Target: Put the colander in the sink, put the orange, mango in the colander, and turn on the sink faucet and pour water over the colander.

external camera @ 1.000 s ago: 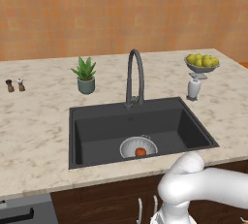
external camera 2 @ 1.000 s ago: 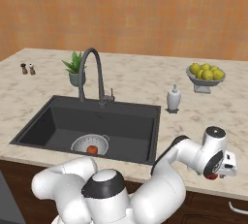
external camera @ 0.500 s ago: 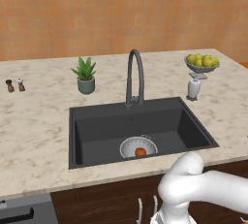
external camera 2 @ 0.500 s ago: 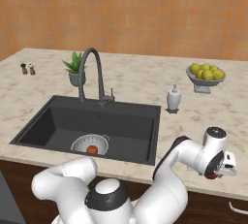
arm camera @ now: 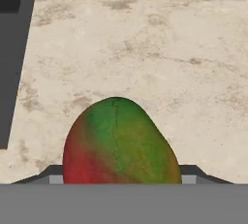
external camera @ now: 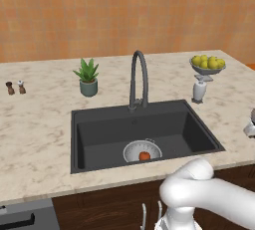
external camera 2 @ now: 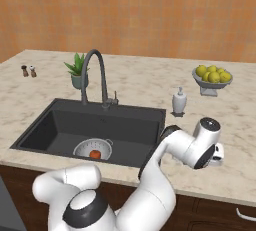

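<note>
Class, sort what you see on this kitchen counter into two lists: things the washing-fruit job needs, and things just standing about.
Job:
colander
sink
orange
mango
faucet

Standing about:
plant
fruit bowl
soap bottle
two shakers

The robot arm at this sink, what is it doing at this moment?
The colander sits in the sink with the orange in it. The faucet runs no water. The gripper is over the counter right of the sink, with the mango between its fingers.
</note>
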### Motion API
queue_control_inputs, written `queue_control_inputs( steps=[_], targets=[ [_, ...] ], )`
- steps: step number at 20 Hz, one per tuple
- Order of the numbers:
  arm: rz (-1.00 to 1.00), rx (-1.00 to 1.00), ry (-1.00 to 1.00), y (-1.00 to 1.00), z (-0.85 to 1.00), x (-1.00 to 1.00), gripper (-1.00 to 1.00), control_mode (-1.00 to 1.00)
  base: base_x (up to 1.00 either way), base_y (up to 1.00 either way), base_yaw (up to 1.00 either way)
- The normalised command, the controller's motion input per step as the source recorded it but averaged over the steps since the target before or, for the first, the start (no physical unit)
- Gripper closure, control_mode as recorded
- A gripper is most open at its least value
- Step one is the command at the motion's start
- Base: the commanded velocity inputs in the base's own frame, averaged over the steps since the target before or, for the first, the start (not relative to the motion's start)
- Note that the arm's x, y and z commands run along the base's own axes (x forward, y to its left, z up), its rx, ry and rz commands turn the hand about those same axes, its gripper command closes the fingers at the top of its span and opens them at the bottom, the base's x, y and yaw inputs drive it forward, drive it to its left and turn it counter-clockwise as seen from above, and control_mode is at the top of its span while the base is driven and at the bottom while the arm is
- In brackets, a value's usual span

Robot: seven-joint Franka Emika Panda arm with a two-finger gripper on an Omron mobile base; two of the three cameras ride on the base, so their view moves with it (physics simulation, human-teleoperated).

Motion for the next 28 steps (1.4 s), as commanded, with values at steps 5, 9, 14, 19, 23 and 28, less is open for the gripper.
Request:
queue_control_inputs(
  steps=[5, 9, 14, 19, 23, 28],
  targets=[
    [0.1, 0.09, -0.12, 1.0, 0.22, 0.01, 1.0, -1.0, 0.0, 0.0, 0.0],
    [0.1, 0.04, -0.08, 1.0, 0.01, 0.18, 1.0, -1.0, 0.0, 0.0, 0.0],
    [0.13, 0.06, -0.06, 1.0, 0.0, 0.43, 1.0, -1.0, 0.0, 0.0, 0.0],
    [0.14, 0.07, 0.0, 1.0, 0.0, 0.53, 1.0, -1.0, 0.0, 0.0, 0.0],
    [0.14, 0.04, 0.0, 1.0, 0.0, 0.43, 1.0, -1.0, 0.0, 0.0, 0.0],
    [0.13, 0.05, 0.0, 0.99, -0.01, 0.28, 1.0, -1.0, 0.0, 0.0, 0.0]
  ],
)
